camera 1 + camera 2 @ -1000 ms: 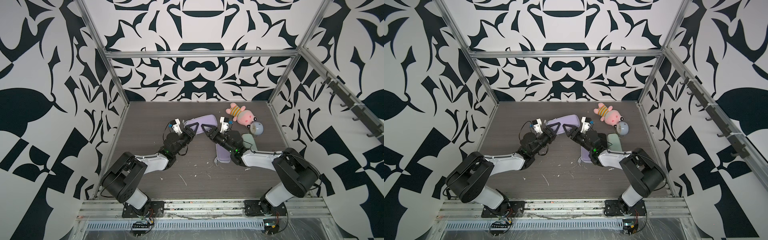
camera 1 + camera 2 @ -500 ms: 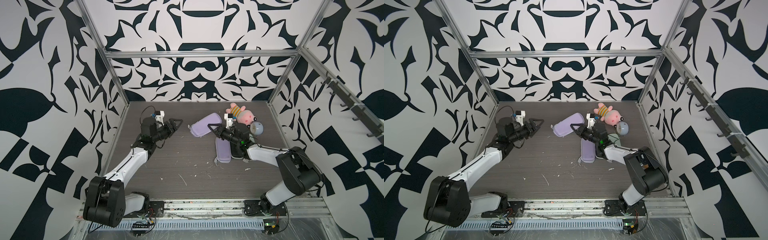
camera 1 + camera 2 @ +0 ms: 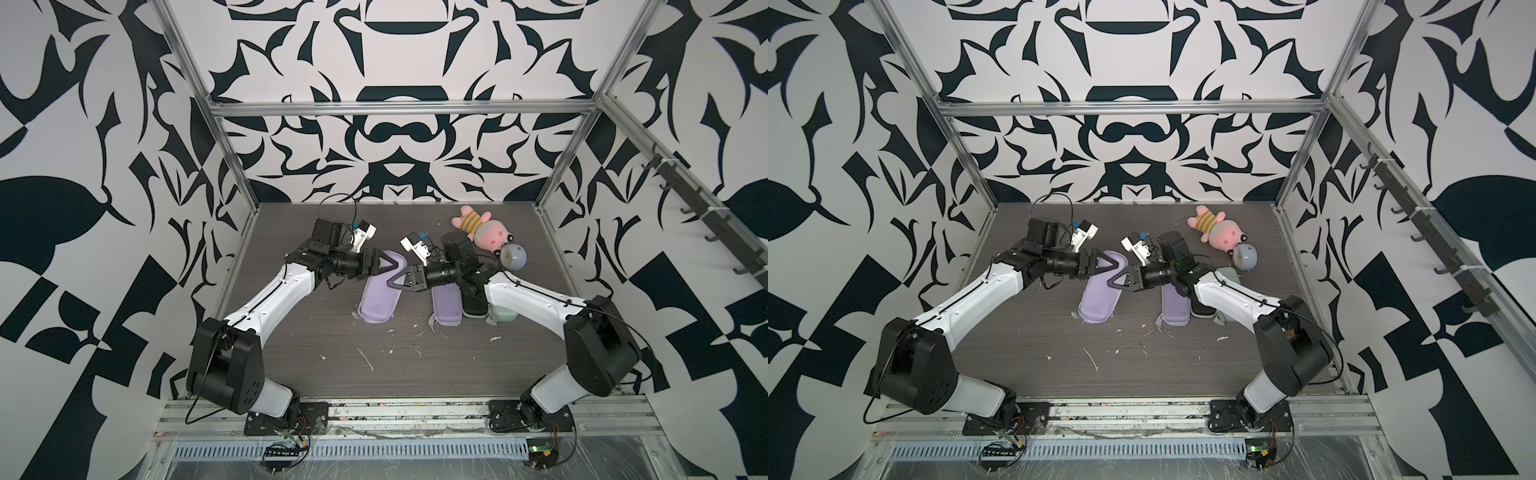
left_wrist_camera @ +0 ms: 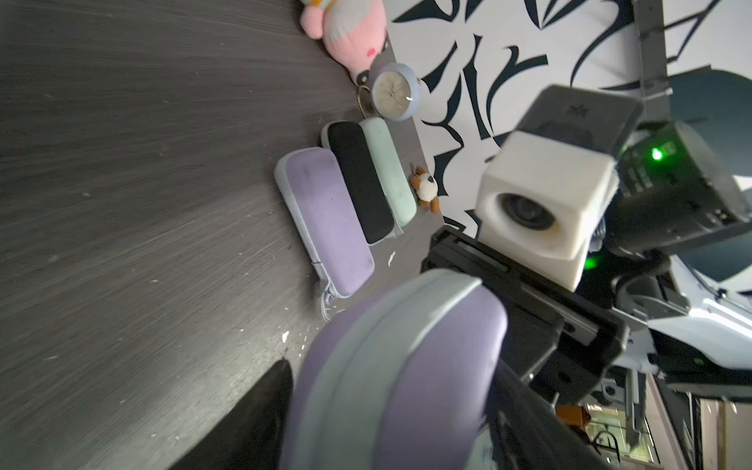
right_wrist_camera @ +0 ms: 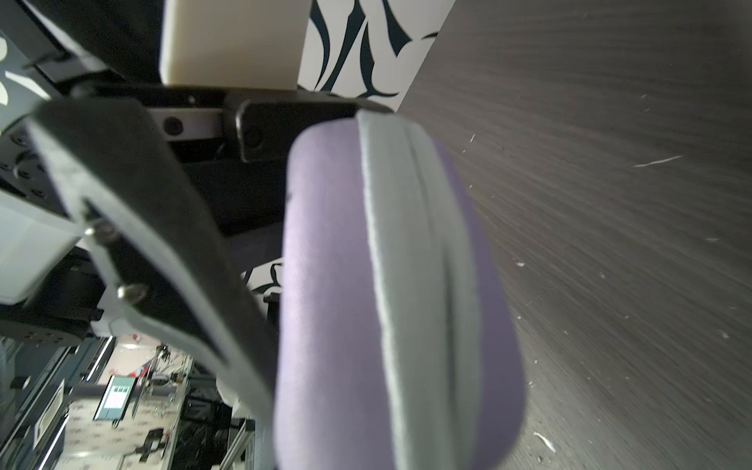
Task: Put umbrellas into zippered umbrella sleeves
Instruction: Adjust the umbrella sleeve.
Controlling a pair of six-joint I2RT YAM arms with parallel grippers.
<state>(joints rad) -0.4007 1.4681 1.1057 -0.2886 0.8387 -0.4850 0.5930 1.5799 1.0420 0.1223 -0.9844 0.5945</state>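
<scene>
Finding on my left gripper (image 3: pixel 397 269): it is closing across the thickness of the lilac sleeve (image 3: pixel 379 301) at that sleeve's far end, one finger (image 5: pixel 154 252) above and the other below, the jaws still wide open. My right gripper (image 3: pixel 392 286) meets the same sleeve at its right edge. Its fingers are stacked in both top views and covered in the wrist views, so I cannot tell how far it is open or whether it has hold of anything. The held sleeve is large in both wrist views, blurred and cut off at the picture edge, its grey zip band toward the lens. My right forearm covers the far ends of the second lilac sleeve (image 3: pixel 446 307), the black sleeve (image 3: pixel 473 305) and the mint sleeve (image 3: pixel 505 316), which lie side by side, touching, to the right of the held one. The shells that show lie closed and their contents are hidden. A small toy dog (image 4: pixel 425 189) lies beside the mint sleeve in the left wrist view. Surface: a dark wood-grain table (image 3: pixel 374 382) scattered with white flecks (image 3: pixel 368 361). A pink plush toy (image 3: pixel 484 230) and a pale-blue clock (image 3: pixel 514 256) lie touching near the far right corner. Room: black-and-white patterned walls (image 3: pixel 395 50), an aluminium frame (image 3: pixel 395 109), and a row of hooks (image 3: pixel 681 183) on the right wall.
</scene>
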